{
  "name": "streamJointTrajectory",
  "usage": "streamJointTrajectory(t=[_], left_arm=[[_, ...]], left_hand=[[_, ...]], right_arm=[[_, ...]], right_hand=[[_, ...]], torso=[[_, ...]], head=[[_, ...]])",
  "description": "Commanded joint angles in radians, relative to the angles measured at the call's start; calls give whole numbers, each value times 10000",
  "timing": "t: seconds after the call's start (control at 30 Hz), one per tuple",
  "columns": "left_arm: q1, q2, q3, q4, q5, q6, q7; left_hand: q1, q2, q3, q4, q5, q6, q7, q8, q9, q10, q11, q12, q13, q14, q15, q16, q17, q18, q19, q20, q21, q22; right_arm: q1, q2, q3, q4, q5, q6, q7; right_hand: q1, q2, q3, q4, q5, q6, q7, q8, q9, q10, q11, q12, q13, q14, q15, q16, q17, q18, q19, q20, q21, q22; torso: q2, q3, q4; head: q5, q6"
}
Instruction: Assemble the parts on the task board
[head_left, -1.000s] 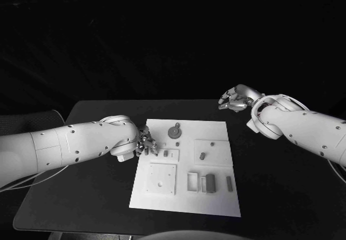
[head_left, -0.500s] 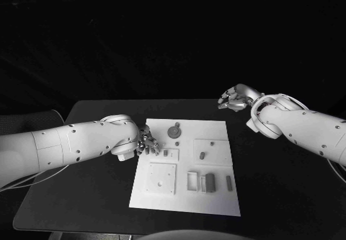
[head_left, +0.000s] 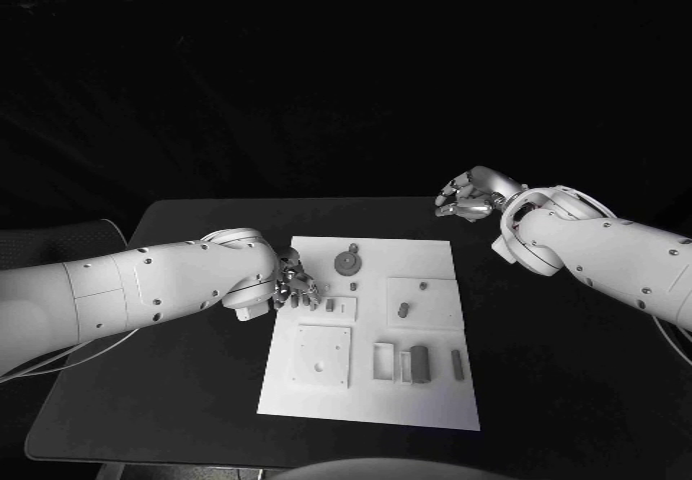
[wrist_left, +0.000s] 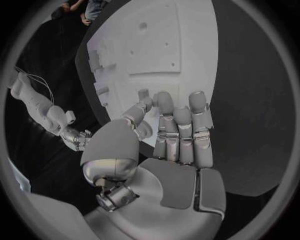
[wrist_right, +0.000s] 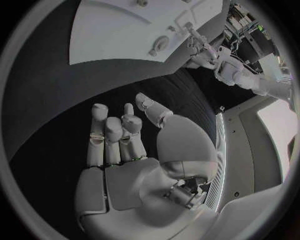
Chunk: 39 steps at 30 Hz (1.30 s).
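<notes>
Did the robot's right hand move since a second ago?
No. The silver right hand sits at the same spot past the far right corner of the white task board as before, over the black table.

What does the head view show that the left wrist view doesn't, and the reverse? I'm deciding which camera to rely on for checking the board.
Head view alone: the whole task board on the black table, with the round part near its far edge, small parts in the middle and upright parts toward its near edge.

Left wrist view alone: the left hand from behind, its fingers together over the board's edge, nothing visibly held.

Both: the board, the left hand at its left edge, and the right hand off the board.
</notes>
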<state>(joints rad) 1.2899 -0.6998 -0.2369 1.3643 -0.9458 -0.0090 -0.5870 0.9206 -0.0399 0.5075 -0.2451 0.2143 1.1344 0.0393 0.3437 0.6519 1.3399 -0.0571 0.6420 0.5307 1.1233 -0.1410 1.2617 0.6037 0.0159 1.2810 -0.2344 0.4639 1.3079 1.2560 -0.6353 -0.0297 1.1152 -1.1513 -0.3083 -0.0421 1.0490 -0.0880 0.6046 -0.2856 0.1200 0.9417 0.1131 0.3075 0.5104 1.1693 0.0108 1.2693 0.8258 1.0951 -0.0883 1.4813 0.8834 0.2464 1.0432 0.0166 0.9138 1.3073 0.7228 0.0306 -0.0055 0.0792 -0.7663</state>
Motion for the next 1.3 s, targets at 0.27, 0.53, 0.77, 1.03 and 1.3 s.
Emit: streamJointTrajectory(t=[0.27,0.53,0.77,1.03,1.3], left_arm=[[-18,28,-7,10,-110,274,124],[-18,26,-6,24,-290,119,140],[-18,29,-6,18,-330,-36,157],[-19,30,-5,-2,-376,-93,112],[-19,25,-5,-9,-319,15,83]], left_hand=[[667,182,293,-349,118,90,48,-102,57,-43,-42,76,18,-61,-27,54,-17,125,-80,-39,96,220],[805,203,352,-403,148,131,36,-96,84,-16,-54,112,31,-32,-27,90,-14,125,-70,-42,137,224],[832,210,350,-396,188,170,24,-85,104,19,-68,152,47,2,-34,126,-7,126,-41,-46,179,228],[824,180,308,-398,846,300,-31,-59,185,101,-124,301,113,88,-69,276,30,138,22,-79,360,240],[752,205,257,-400,1212,390,-74,-42,263,105,-168,494,225,70,-97,478,107,148,7,-109,588,252]], right_arm=[[-2,6,4,11,-38,106,62],[-2,6,4,15,-36,111,66],[-2,6,4,13,-36,115,66],[-2,11,4,7,-35,115,68],[-2,5,4,12,-35,116,66]], right_hand=[[-83,-10,9,18,26,-18,78,-47,16,-66,-26,-66,17,-30,-66,-31,-17,154,23,43,-44,143],[-87,-9,9,20,25,-17,78,-49,18,-65,-26,-66,17,-30,-65,-31,-17,154,24,44,-44,143],[-92,-9,9,22,23,-17,78,-51,20,-65,-26,-66,17,-30,-65,-31,-17,154,24,44,-45,143],[-92,-9,11,20,23,-16,78,-53,23,-65,-26,-66,18,-30,-65,-31,-17,154,24,43,-46,143],[-91,-9,13,18,24,-16,77,-55,26,-65,-26,-66,18,-30,-65,-30,-17,154,25,43,-47,143]], torso=[[-6,-5,11],[-2,-7,14],[-4,-1,4],[-7,-1,10],[-3,3,8]], head=[[-4,-23],[-8,-34],[3,-25],[1,-27],[5,-44]])
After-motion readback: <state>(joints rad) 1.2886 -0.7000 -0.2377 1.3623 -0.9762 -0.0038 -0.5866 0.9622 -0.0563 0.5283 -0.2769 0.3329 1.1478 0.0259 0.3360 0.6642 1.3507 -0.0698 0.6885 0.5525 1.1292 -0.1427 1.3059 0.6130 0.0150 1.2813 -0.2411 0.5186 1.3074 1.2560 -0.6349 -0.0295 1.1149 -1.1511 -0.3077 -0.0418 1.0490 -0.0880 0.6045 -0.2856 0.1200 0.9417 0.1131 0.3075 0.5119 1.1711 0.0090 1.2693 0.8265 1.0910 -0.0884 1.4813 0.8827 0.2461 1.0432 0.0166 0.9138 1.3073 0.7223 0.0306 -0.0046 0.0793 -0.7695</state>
